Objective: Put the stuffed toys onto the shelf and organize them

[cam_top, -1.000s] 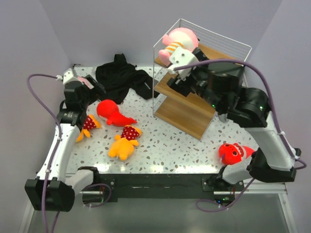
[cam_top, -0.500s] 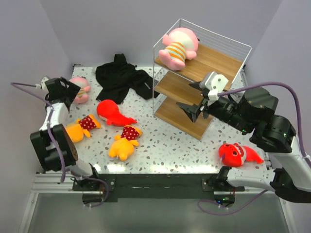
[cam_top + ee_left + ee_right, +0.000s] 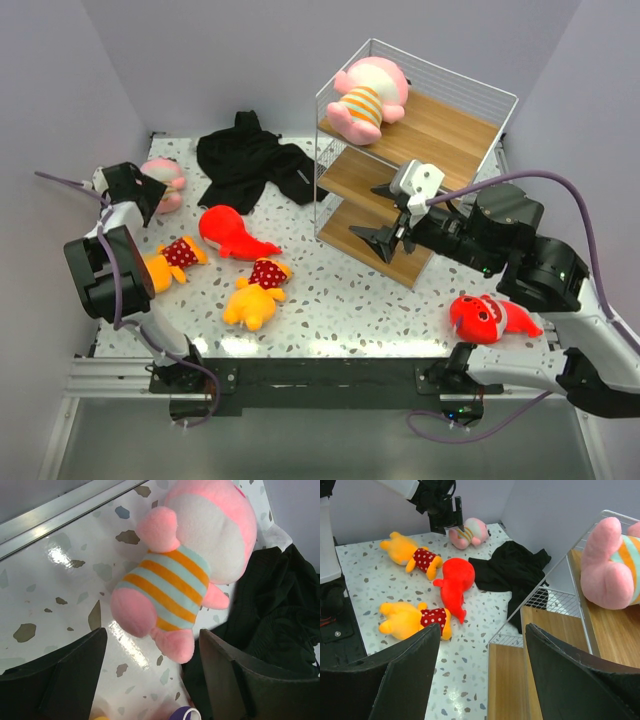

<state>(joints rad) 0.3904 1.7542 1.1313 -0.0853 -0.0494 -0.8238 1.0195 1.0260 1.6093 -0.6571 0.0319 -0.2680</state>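
- We see a white table point(image 3: 400, 310) with dark specks, and pale purple walls point(image 3: 250, 60) around it.
- The shelf point(image 3: 450, 130) stands at the back right of the table. It has white wire sides and three wooden boards.
- One pink toy point(image 3: 368, 95) in a striped shirt lies on the top board of the shelf.
- A second pink toy point(image 3: 185, 575) lies far to the left of the shelf, by the back left corner.
- The left claw point(image 3: 152, 631) is over that toy. Its two fingers stand wide apart, one on each side of the toy's feet, and we do not see them touch it. It holds nothing.
- A black cloth point(image 3: 250, 160) lies right up against the left side of the shelf.
- A red fish point(image 3: 232, 232) lies left of the shelf, in front of the cloth.
- Two orange toys point(image 3: 257, 292) with red dotted bibs lie further out, to the front left of the shelf.
- The other red fish point(image 3: 490, 315) lies in front of the shelf, near the front edge.
- The right claw point(image 3: 365, 212) hangs just in front of the shelf's lower boards. It is wide open with nothing in it.
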